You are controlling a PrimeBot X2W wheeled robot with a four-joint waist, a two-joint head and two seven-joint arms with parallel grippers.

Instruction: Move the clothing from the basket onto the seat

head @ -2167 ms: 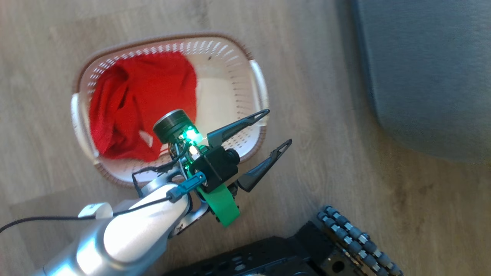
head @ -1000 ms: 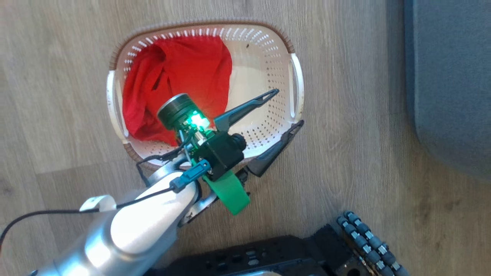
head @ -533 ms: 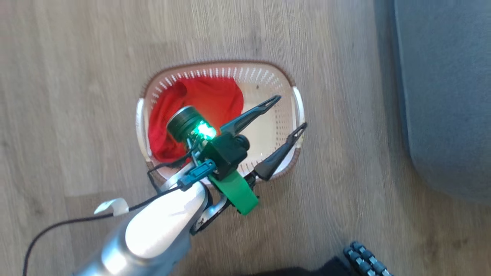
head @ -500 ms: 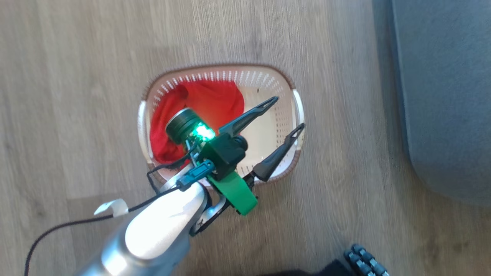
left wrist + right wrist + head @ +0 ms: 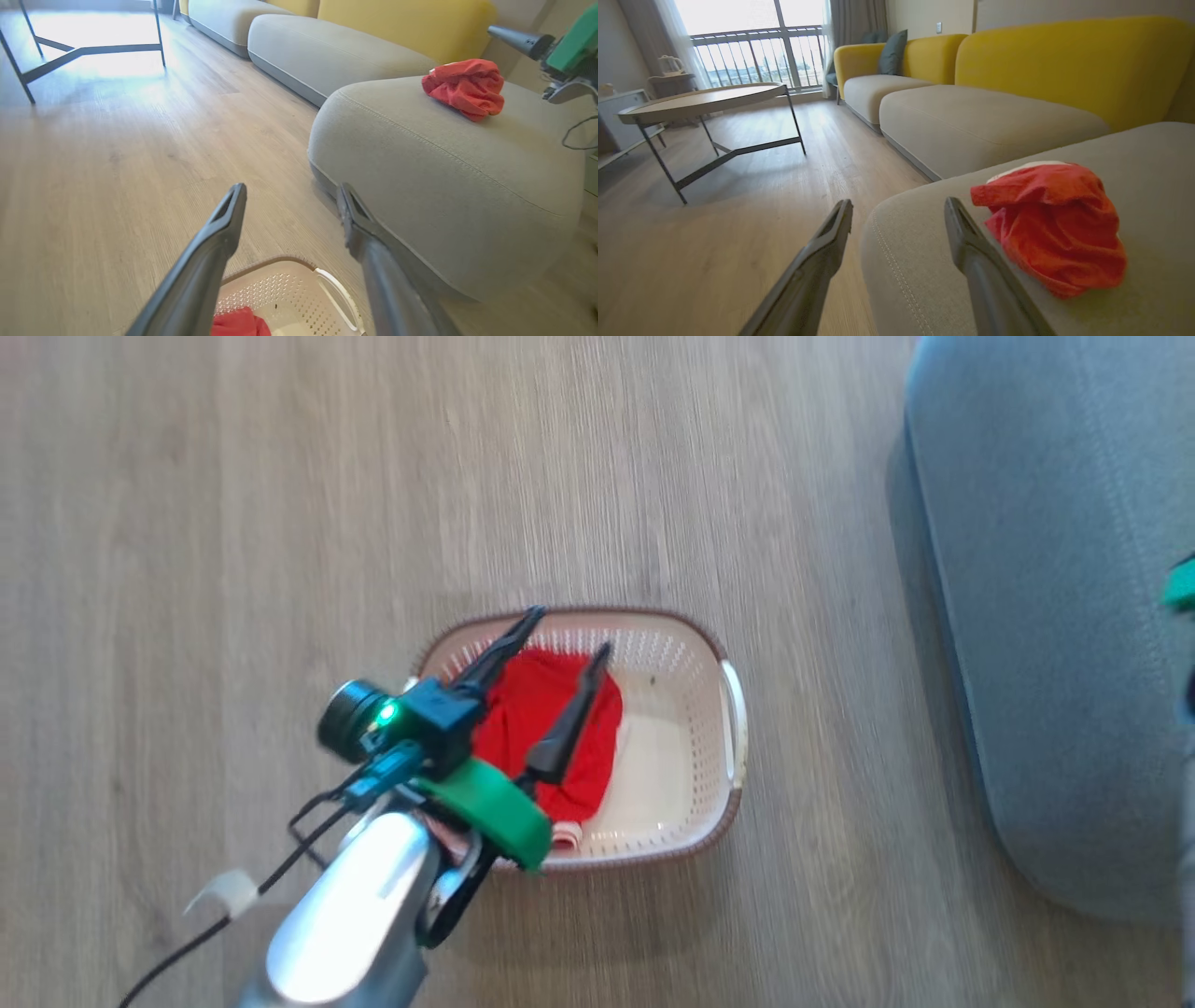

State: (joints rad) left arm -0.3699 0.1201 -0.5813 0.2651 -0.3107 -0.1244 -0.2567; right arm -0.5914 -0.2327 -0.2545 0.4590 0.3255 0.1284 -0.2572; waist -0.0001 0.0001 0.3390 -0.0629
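Observation:
The cream basket (image 5: 695, 709) stands on the wooden floor, with red clothing (image 5: 509, 728) bunched in its left half and its right half bare. My left gripper (image 5: 571, 630) hovers open above that clothing, nothing between its fingers. From the left wrist view, the left gripper (image 5: 292, 191) points past the basket (image 5: 289, 289) toward the grey seat (image 5: 444, 154). One red garment (image 5: 1055, 224) lies crumpled on the seat (image 5: 924, 261). My right gripper (image 5: 899, 205) is open and empty, just beside that garment at the seat's edge.
The seat (image 5: 1055, 616) runs along the right of the head view. A round table on dark metal legs (image 5: 700, 100) stands farther off, and a yellow-backed sofa (image 5: 1064, 60) with grey cushions lies behind the seat. Open wooden floor (image 5: 280, 523) surrounds the basket.
The head camera has shifted, so the basket sits lower and smaller in the picture. My left gripper has swung from the basket's bare right half to over the red clothing, still open.

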